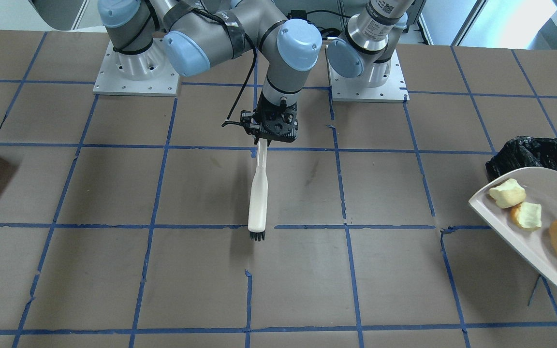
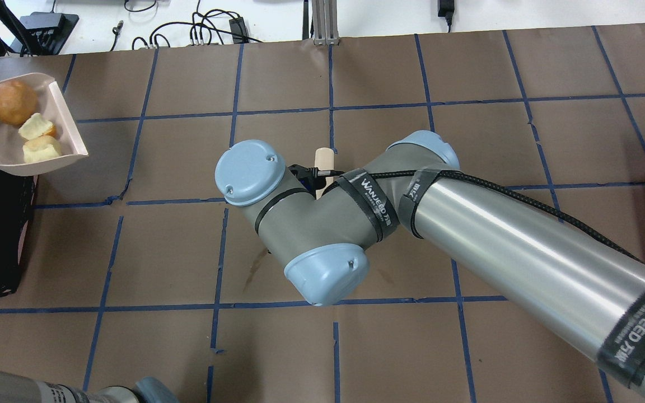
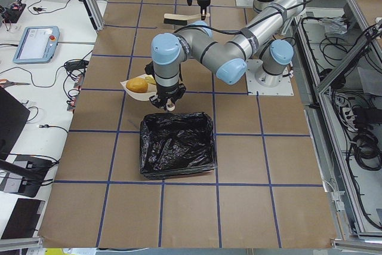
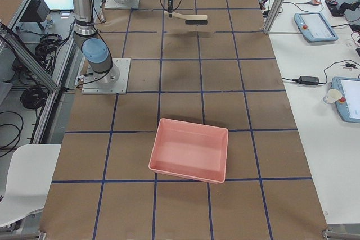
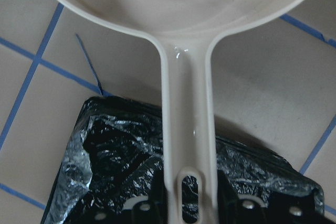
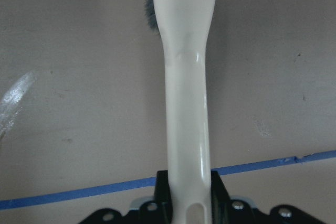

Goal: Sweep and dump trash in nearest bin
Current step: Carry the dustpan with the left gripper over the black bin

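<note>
My left gripper (image 5: pixel 188 205) is shut on the handle of a beige dustpan (image 1: pixel 525 227), held in the air at the edge of the bin (image 3: pixel 177 144), which is lined with a black bag. The trash lies in the pan: an orange-brown lump (image 2: pixel 13 102) and two pale chunks (image 2: pixel 36 126) (image 2: pixel 41 149). The bin also shows under the handle in the left wrist view (image 5: pixel 115 166). My right gripper (image 1: pixel 270 128) is shut on a white brush (image 1: pixel 258 193), held over mid-table with its black bristles pointing down at the table.
A bare pink tub (image 4: pixel 190 150) stands at the table's right end, far from both grippers. The table (image 1: pixel 114 270) is brown paper with blue tape grid lines. The right arm's elbow (image 2: pixel 300 224) hides its gripper in the overhead view.
</note>
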`<state>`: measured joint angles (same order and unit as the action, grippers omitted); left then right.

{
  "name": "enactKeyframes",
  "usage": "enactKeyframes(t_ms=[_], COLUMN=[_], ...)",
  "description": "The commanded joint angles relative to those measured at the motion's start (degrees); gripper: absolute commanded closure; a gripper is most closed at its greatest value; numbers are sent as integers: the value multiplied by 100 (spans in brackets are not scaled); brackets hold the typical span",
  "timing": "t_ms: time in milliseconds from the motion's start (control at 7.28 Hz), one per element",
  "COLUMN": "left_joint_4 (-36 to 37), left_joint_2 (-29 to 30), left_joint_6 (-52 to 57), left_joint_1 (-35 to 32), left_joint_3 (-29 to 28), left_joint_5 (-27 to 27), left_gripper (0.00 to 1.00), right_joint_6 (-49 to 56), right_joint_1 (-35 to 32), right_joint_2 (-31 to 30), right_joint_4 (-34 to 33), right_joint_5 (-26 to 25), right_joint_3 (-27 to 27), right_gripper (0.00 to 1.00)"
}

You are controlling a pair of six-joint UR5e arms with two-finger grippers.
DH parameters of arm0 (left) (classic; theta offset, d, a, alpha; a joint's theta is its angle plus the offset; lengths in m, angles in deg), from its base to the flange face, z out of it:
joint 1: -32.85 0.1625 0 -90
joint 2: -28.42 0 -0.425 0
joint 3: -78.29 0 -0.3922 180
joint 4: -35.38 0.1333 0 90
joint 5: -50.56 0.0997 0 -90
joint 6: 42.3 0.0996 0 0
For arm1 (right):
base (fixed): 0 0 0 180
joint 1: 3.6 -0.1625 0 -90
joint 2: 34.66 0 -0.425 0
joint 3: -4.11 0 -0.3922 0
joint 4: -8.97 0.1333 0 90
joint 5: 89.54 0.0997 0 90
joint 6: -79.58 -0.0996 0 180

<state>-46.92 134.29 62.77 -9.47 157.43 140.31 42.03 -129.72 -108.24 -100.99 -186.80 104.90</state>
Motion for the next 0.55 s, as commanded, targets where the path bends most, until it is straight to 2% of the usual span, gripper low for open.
enactKeyframes(t_ms=[0, 412], left_joint_4=[-267, -392], left_joint_2=[22, 171], left_joint_6=[109, 522], left_joint_1=[590, 1478], left_joint_3=[-345, -733], left_joint_5=[52, 148], left_gripper=[100, 100], right_joint_6=[125, 143], right_joint_1=[79, 131], right_joint_2=[-16, -16], right_joint_4=[-69, -165], right_joint_5=[76, 85], right_joint_3=[19, 63], right_gripper=[95, 95])
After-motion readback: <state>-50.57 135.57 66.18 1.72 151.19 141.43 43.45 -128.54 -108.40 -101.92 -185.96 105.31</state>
